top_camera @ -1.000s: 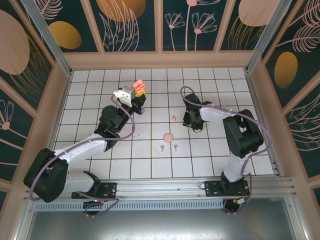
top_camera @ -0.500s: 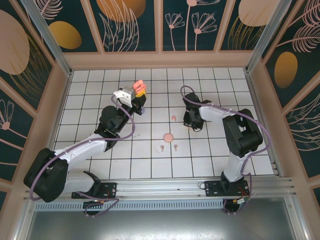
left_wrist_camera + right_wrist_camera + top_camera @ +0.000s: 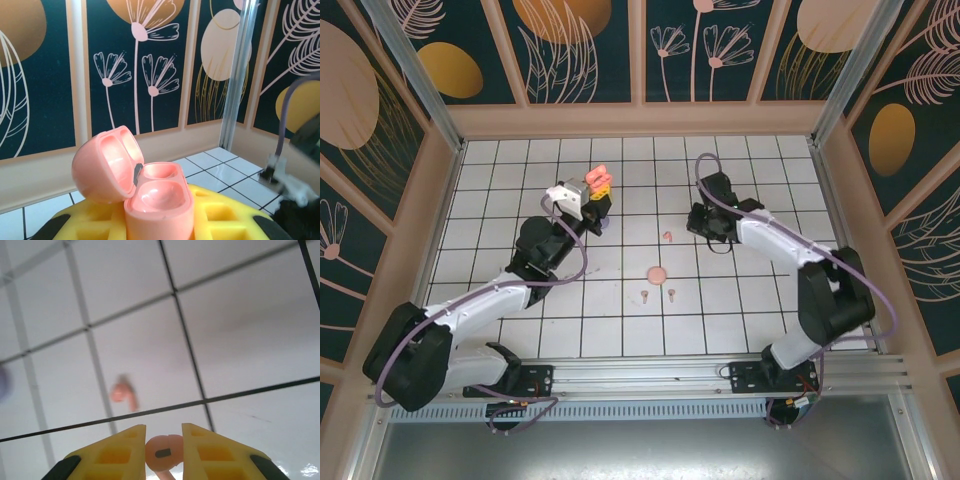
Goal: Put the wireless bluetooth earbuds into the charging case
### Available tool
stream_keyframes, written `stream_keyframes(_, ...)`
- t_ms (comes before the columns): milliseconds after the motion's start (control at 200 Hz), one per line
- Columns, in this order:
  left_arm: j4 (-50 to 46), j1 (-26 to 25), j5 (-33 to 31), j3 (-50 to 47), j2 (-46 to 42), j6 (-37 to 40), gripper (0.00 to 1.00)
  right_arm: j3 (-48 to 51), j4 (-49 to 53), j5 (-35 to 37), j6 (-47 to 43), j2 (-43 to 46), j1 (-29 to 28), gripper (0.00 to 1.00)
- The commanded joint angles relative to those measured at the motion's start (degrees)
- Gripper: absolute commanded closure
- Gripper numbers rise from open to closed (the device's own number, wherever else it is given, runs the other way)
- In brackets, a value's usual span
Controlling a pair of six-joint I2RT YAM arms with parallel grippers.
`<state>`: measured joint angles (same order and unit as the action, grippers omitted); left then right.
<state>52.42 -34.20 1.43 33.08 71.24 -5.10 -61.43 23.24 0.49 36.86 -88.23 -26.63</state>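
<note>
Between the right gripper's [image 3: 163,442] closed yellow fingers sits one coral earbud [image 3: 162,452]. The left gripper [image 3: 157,220] clamps one open coral case [image 3: 150,192] (lid tipped back). Three loose earbuds [image 3: 667,236] and one pink puck [image 3: 658,273] lie on the tiled worktop [image 3: 750,300].

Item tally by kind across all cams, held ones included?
Open coral-pink clamshell charging case, in left gripper: 1
Round pink puck-like case on the white tiles: 1
Small pink stemmed earbuds loose on the tiles: 3
Coral-pink earbud pinched in right gripper: 1
Lilac item beside the left arm, kind unclear: 1
Total: 7
</note>
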Motion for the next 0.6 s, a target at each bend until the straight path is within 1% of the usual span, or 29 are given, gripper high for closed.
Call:
stream_keyframes(0,1.3,-0.4,2.9,-1.0,-1.8,2.2,1.0,-2.2,-4.0,-3.4,0.9,5.7,-0.4,0.8)
stream_keyframes(195,5.2,-0.4,9.7,-3.5,-2.6,5.5,1.0,-6.1,-11.0,-9.3,1.2,12.6,-0.9,0.79)
stream_keyframes(390,7.1,-0.4,15.3,-3.9,-2.6,8.6,1.0,-9.7,-18.4,-12.5,1.4,15.3,-3.2,0.79)
stream_keyframes(485,8.9,-0.4,16.0,-3.8,-2.3,8.9,1.0,-10.5,-22.4,-13.3,1.3,16.2,-4.4,0.79)
stream_keyframes(500,9.4,-0.5,16.1,-3.9,-2.1,9.1,1.0,-10.5,-23.0,-13.4,1.2,16.3,-5.5,0.79)
stream_keyframes(596,12.9,-0.4,14.7,-4.1,-1.4,9.4,1.0,-9.7,-28.3,-13.3,0.9,17.4,-7.9,0.79)
